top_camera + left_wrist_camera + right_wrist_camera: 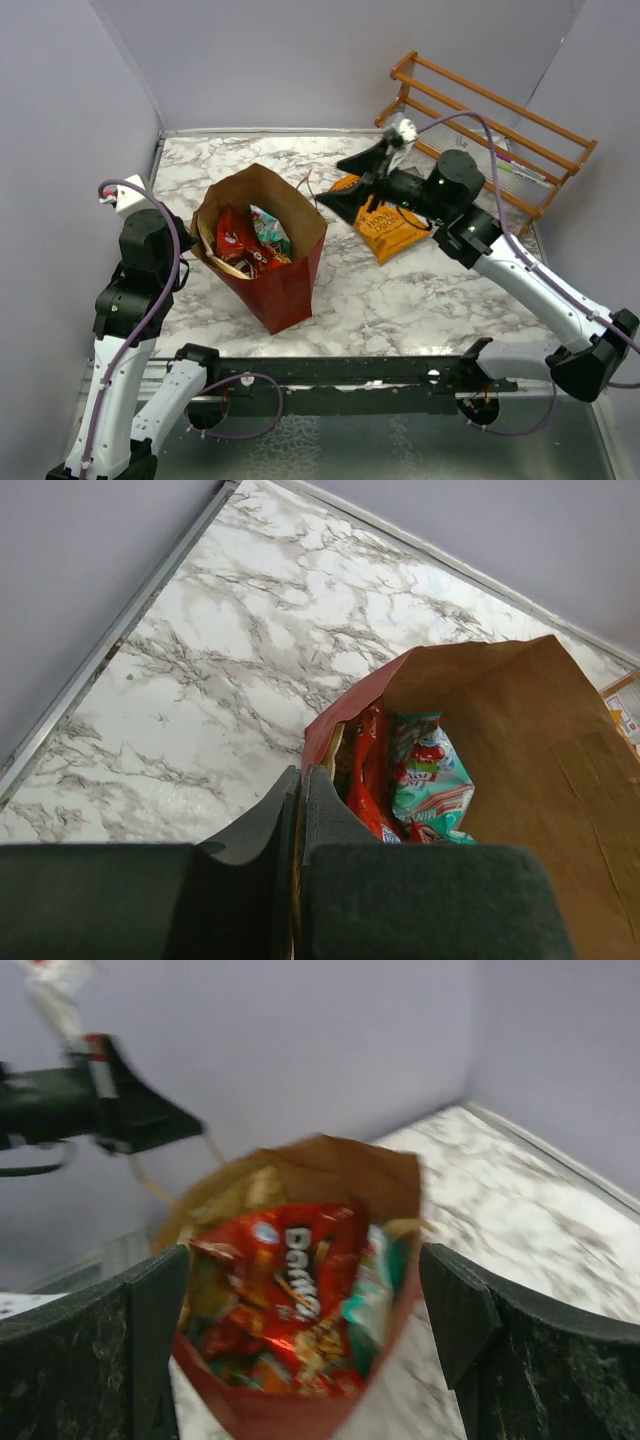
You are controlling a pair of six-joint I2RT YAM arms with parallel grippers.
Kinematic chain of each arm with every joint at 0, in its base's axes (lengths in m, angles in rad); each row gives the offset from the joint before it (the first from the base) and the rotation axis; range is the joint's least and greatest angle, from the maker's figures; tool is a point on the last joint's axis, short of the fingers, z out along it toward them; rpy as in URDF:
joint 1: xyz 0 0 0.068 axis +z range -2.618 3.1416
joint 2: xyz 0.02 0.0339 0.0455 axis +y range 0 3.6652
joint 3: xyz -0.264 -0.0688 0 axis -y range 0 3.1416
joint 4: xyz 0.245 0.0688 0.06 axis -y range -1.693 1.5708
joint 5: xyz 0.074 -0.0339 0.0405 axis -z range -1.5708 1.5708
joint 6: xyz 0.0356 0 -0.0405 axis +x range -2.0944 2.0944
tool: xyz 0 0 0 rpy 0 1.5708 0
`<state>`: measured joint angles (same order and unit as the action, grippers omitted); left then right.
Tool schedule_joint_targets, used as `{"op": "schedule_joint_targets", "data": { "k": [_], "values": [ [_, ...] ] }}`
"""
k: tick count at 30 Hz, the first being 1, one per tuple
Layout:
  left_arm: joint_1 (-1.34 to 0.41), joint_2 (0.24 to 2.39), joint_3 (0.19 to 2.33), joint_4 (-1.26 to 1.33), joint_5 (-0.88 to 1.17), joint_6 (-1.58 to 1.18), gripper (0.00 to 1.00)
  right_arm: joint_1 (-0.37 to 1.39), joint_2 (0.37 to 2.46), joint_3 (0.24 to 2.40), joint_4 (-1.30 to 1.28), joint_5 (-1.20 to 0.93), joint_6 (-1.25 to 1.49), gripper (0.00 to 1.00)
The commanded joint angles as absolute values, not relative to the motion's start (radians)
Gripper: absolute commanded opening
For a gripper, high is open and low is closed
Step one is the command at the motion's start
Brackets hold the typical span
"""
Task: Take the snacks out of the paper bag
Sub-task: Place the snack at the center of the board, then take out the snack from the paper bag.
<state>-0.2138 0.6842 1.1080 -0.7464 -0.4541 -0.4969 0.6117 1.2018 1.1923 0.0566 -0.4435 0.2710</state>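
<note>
Clamping paper bag (288, 285) rim with left fingers (335, 825); holding right fingers (150, 1305) wide, empty, near orange chip bag (388, 236).

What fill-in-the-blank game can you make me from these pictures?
The paper bag is dark ____ outside.
The left pincer is shut on the rim of the paper ____.
The right pincer is open and holds ____.
The chip bag lying on the table is ____.
Missing words: red, bag, nothing, orange.
</note>
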Motion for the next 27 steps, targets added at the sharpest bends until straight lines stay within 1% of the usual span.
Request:
{"op": "schedule_joint_targets", "data": {
  "k": [1,3,4,6,7,10,13,14,16,24,27],
  "values": [
    [-0.215,0.661,1.129,-0.693,-0.433,-0.515,0.00,0.889,1.309,1.372,-0.030,-0.331,0.141,0.97],
    [-0.215,0.652,1.128,-0.692,-0.430,-0.521,0.00,0.977,1.397,1.458,-0.086,-0.249,0.159,0.95],
    [-0.217,0.636,1.127,-0.689,-0.422,-0.525,0.00,1.033,1.549,1.594,-0.198,-0.165,0.220,0.86],
    [-0.219,0.624,1.121,-0.680,-0.405,-0.523,0.00,1.064,1.646,1.696,-0.275,-0.136,0.242,0.82],
    [-0.220,0.616,1.118,-0.674,-0.392,-0.521,0.00,1.084,1.690,1.741,-0.311,-0.120,0.248,0.81],
    [-0.226,0.584,1.103,-0.627,-0.337,-0.511,0.00,1.114,1.795,1.855,-0.384,-0.076,0.261,0.80],
    [-0.231,0.553,1.085,-0.577,-0.297,-0.502,0.00,1.121,1.867,1.927,-0.438,-0.045,0.295,0.74],
    [-0.232,0.549,1.083,-0.570,-0.293,-0.502,0.00,1.121,1.883,1.937,-0.447,-0.038,0.300,0.71],
    [-0.233,0.550,1.084,-0.570,-0.293,-0.502,0.00,1.123,1.909,1.961,-0.461,-0.044,0.299,0.68],
    [-0.236,0.552,1.078,-0.562,-0.286,-0.499,0.00,1.132,1.943,1.990,-0.473,-0.072,0.298,0.67],
    [-0.236,0.552,1.077,-0.561,-0.281,-0.500,0.00,1.140,1.991,2.055,-0.519,-0.077,0.290,0.67]
  ]
}}
